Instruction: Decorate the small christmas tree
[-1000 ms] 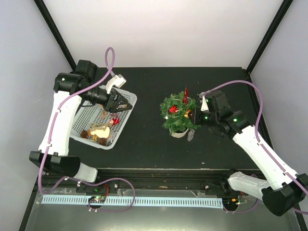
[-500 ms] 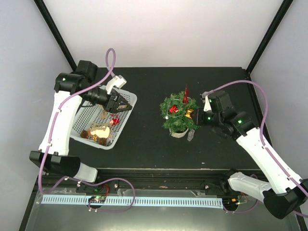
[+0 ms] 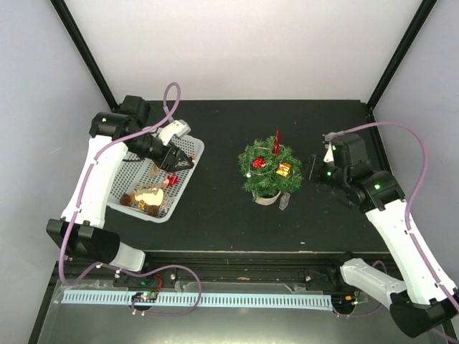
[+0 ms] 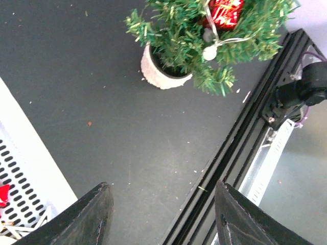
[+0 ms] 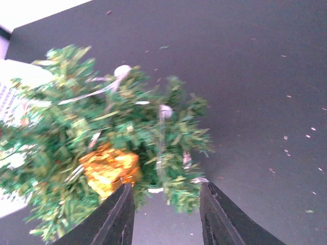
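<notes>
Dark-green artificial fir, item one: the small christmas tree (image 3: 267, 166) stood upright in its whitish pot (image 3: 267, 196) at mid-table on the black table (image 3: 229, 222), well right of the white mesh basket (image 3: 123, 174).

- Fittings on the tree: a gold wrapped ornament (image 3: 284, 169) on the right side, a red ornament (image 3: 259, 163) left of it, a red spire (image 3: 277, 142) at the top, and a pale bead string across the sprigs.
- Beside the pot: a small grey piece (image 3: 285, 202) lay on the table just to its right.
- Basket contents: a gold-and-white cluster (image 3: 147, 195) and a red piece (image 3: 171, 181).

Change since a second before: the right gripper (image 3: 313, 168), then against the gold ornament, had drawn back to the right and stood clear of the sprigs. The ornament stayed on the tree. The left arm had shifted only slightly.

Right arm: elbow bent and forearm raised, with the fingers pointing left at the tree. Its jaws were parted and released, with nothing between them. The right wrist view showed the tree blurred, the gold ornament (image 5: 108, 168) just beyond the left finger.

Left arm: arched over the basket, with the left gripper (image 3: 189, 160) above the far right corner, aimed rightward. Its jaws were spread and grasped nothing. The left wrist view showed the tree (image 4: 204, 41) and pot (image 4: 161, 71) ahead across bare table.
</notes>
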